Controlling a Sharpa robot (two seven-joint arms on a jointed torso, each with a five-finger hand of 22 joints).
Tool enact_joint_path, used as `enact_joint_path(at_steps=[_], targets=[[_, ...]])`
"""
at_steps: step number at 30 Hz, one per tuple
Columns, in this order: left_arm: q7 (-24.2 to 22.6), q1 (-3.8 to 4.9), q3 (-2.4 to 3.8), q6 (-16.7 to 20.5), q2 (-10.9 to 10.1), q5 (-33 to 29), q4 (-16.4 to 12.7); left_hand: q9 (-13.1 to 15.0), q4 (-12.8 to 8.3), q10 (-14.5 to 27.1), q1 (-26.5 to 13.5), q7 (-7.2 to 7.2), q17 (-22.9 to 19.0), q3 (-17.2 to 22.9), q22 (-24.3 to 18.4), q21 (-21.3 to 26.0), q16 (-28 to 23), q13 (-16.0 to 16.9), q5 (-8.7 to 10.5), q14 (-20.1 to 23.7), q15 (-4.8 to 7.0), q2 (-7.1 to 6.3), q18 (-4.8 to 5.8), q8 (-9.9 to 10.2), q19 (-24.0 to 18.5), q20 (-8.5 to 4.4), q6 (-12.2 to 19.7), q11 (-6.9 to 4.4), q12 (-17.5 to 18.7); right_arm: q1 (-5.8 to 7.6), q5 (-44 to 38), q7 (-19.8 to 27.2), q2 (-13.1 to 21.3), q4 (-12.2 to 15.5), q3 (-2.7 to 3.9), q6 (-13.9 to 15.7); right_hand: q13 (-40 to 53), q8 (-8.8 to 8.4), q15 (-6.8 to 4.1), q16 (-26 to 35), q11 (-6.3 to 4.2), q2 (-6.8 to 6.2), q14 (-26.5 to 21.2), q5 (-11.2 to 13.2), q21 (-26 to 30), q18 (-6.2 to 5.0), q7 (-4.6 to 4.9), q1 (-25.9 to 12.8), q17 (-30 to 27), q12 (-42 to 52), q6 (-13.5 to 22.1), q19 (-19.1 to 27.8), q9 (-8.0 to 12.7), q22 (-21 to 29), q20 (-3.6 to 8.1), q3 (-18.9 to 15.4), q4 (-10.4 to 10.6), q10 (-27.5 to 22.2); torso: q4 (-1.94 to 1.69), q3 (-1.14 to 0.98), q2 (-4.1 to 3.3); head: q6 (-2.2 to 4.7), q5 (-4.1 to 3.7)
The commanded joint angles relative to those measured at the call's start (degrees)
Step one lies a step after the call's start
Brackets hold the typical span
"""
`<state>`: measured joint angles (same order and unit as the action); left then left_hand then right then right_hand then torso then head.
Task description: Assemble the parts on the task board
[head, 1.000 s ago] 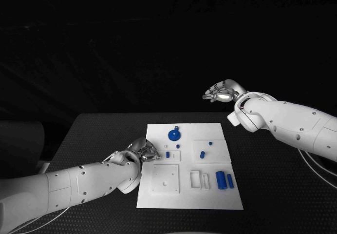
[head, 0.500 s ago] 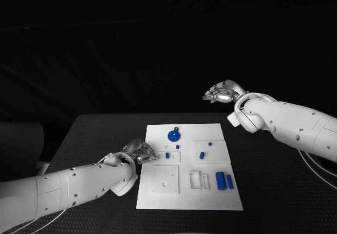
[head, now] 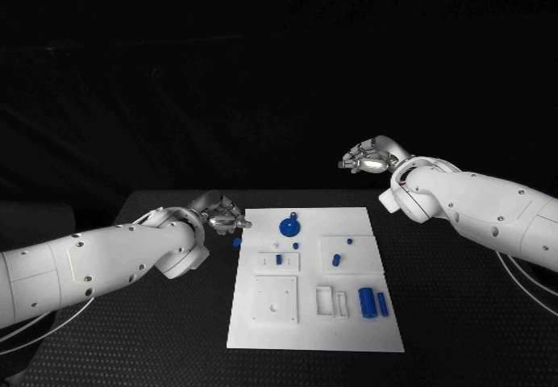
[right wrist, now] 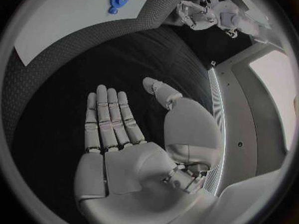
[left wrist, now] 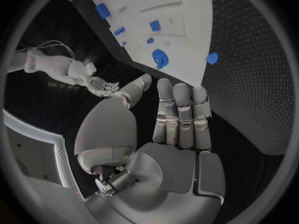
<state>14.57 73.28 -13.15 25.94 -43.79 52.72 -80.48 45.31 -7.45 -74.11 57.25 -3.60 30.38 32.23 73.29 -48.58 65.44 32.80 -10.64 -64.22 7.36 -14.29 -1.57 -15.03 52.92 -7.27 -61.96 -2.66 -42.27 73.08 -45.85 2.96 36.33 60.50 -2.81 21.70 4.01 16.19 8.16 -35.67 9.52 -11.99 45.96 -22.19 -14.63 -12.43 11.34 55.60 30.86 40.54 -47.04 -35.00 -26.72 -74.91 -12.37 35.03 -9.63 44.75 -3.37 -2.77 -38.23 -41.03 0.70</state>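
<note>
Because the left hand (left wrist: 168, 129) hangs nearly closed with its fingers curled together, holding nothing, just left of the task board's (head: 360, 330) upper left corner, it seems free to reach for a small blue part (head: 237, 241) lying on the black table (head: 151, 322) beside that edge. The right hand (right wrist: 124, 134), released and empty too, waits high in the upper right, well clear of the board. The blue disc (head: 289, 223), probably a gear, sits near the board's top, two blue cylinders (head: 372, 300) at its lower right.
</note>
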Motion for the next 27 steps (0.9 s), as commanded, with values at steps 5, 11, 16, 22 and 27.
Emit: enact_joint_path(at_steps=[5, 11, 16, 22, 27], targets=[[4.51, 1.24, 0.10, -13.12, -0.63, 2.21, 3.54, -0.94, -1.33, 2.18, 3.74, -1.14, -1.32, 0.71, -0.49, 2.83, -3.85, -1.96, 0.48, 1.80, -2.15, 2.99, 0.60, 1.59, -2.14, -3.64, 3.05, 1.24, 4.33, -0.11, -0.05, 0.43, -0.15, -0.19, 0.02, -0.86, -0.07, 0.21, 0.15, 0.31, -0.09, 0.14, -0.26, -0.32, 0.38, 0.15, 0.09, -0.51, -0.07, -0.23, 0.30, -0.14, 0.09, -0.77, -0.34, -0.11, 0.31, 0.42, 0.06, -0.07, -0.07, 0.37, 0.75], [2.53, 1.24, 0.04, -11.20, -0.46, 2.24, 6.47, -2.45, -2.35, 3.40, 5.01, -2.24, -2.02, 0.77, -0.69, 4.71, -6.55, -3.36, 0.96, 2.82, -3.53, 3.78, 0.45, 2.74, -3.28, -2.27, 5.00, 2.30, 7.72, -0.13, -0.05, 0.40, 0.00, -0.15, 0.01, -0.87, -0.07, 0.21, 0.15, 0.31, -0.09, 0.16, -0.26, -0.32, 0.40, 0.15, 0.09, -0.51, -0.08, -0.24, 0.31, -0.15, 0.10, -0.78, -0.34, -0.11, 0.31, 0.42, 0.06, -0.07, -0.05, 0.69, 1.40], [-9.55, 0.93, -0.56, -8.58, 0.75, 10.13, 8.92, -3.88, -4.53, 6.92, 8.45, -3.25, -2.74, 1.54, -0.83, 7.29, -9.99, -5.65, 4.11, 5.27, -5.65, 3.22, 0.42, 3.10, -5.76, -0.20, 6.01, 3.97, 13.03, -0.26, -0.05, 0.45, -0.08, -0.18, 0.01, -0.98, -0.07, 0.21, 0.15, 0.31, -0.09, 0.18, -0.26, -0.32, 0.42, 0.14, 0.10, -0.51, -0.08, -0.24, 0.32, -0.15, 0.10, -0.79, -0.34, -0.11, 0.31, 0.42, 0.05, -0.02, -0.04, 0.81, 2.08], [-19.16, -1.20, -0.68, -3.70, 1.48, 21.49, 10.75, -4.56, -5.70, 8.33, 11.22, -2.77, -2.30, 1.95, -0.42, 7.93, -10.50, -7.11, 4.69, 5.23, -5.97, 2.17, 0.23, 2.83, -5.77, 0.23, 6.00, 4.89, 15.57, -0.34, -0.04, 0.47, -0.04, -0.18, 0.01, -1.01, -0.07, 0.20, 0.15, 0.31, -0.08, 0.20, -0.26, -0.32, 0.44, 0.14, 0.10, -0.51, -0.08, -0.25, 0.32, -0.15, 0.11, -0.80, -0.35, -0.12, 0.32, 0.42, 0.07, 0.00, -0.08, 0.92, 2.29], [-22.92, -3.29, -0.69, -1.14, 2.19, 25.46, 12.19, -5.18, -5.81, 9.00, 12.25, -2.16, -2.00, 1.96, -0.13, 8.41, -10.91, -7.88, 5.77, 5.24, -6.10, 1.17, 0.25, 3.08, -5.74, 0.39, 6.36, 5.36, 16.92, -0.38, -0.03, 0.50, -0.01, -0.20, 0.01, -1.02, -0.07, 0.20, 0.14, 0.31, -0.08, 0.22, -0.26, -0.32, 0.45, 0.14, 0.10, -0.51, -0.08, -0.25, 0.33, -0.16, 0.11, -0.81, -0.34, -0.12, 0.32, 0.43, 0.03, -0.04, -0.10, 0.93, 2.32]])
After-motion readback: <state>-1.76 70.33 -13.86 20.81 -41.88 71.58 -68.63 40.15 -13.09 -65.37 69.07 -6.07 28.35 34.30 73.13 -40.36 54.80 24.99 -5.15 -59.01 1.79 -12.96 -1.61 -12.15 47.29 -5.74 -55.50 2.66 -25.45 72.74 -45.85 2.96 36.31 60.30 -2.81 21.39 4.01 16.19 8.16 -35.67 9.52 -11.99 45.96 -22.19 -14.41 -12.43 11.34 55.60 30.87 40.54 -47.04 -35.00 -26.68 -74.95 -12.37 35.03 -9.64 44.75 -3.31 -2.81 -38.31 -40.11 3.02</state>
